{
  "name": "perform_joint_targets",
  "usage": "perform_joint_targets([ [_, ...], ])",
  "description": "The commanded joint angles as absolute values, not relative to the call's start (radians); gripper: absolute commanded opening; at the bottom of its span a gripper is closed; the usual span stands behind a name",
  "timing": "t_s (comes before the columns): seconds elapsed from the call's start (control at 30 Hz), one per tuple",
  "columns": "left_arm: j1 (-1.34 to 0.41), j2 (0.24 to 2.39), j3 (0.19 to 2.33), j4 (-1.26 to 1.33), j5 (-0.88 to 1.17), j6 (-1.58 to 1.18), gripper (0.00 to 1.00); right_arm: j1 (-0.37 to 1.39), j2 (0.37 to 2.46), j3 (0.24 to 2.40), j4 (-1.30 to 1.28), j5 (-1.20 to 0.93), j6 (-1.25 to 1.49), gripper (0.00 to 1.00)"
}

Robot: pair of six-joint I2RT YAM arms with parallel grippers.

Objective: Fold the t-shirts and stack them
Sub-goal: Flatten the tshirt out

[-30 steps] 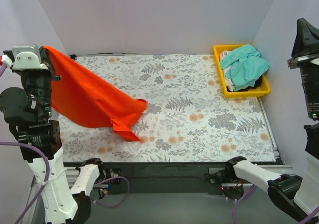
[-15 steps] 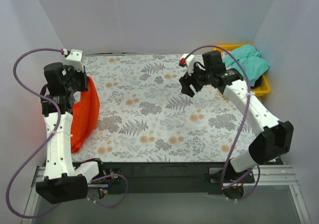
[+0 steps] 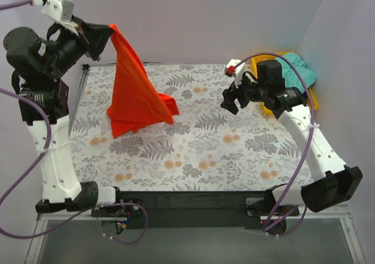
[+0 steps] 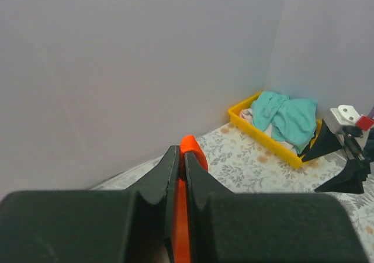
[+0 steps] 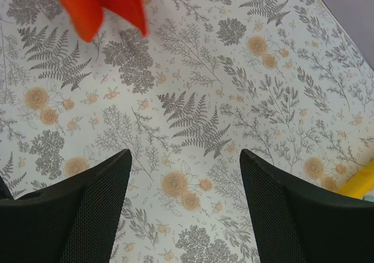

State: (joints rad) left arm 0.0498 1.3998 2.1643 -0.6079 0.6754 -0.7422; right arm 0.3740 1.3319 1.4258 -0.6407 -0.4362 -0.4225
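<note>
My left gripper (image 3: pixel 108 32) is raised high over the table's back left, shut on the top edge of the orange-red t-shirt (image 3: pixel 137 94). The shirt hangs down in a cone, and its lower folds hang above the floral table cover (image 3: pixel 199 146). In the left wrist view the orange cloth (image 4: pixel 193 148) is pinched between the black fingers of the left gripper (image 4: pixel 180 153). The teal-green t-shirt (image 3: pixel 297 70) lies bunched in the yellow bin (image 3: pixel 313 97). My right gripper (image 3: pixel 231 102) hovers open over the table's middle right, with nothing between its fingers (image 5: pixel 99 187).
The yellow bin (image 4: pixel 274 147) stands in the back right corner against the walls, with the teal-green shirt (image 4: pixel 286 117) and some white cloth in it. A corner of the bin (image 5: pixel 359 184) shows by the right gripper (image 5: pixel 184 158). White walls enclose three sides.
The left arm has swung the orange-red shirt from the table's left edge to over the back left. The right arm has moved far left and down.
</note>
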Motion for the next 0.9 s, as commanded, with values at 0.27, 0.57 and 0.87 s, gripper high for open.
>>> perform_joint_targets([
  [0.27,0.052,0.973,1.383,-0.833,0.188,-0.422,0.00,0.370,1.367,1.355,-0.624,-0.442,-0.486,0.78],
  [0.57,0.063,1.014,0.970,-0.933,-0.081,-0.322,0.00,0.442,1.756,1.592,-0.629,-0.397,-0.500,0.75],
  [0.87,0.063,1.242,1.029,-0.905,0.047,-0.396,0.00,0.456,2.221,2.123,-0.627,-0.382,-0.428,0.62],
])
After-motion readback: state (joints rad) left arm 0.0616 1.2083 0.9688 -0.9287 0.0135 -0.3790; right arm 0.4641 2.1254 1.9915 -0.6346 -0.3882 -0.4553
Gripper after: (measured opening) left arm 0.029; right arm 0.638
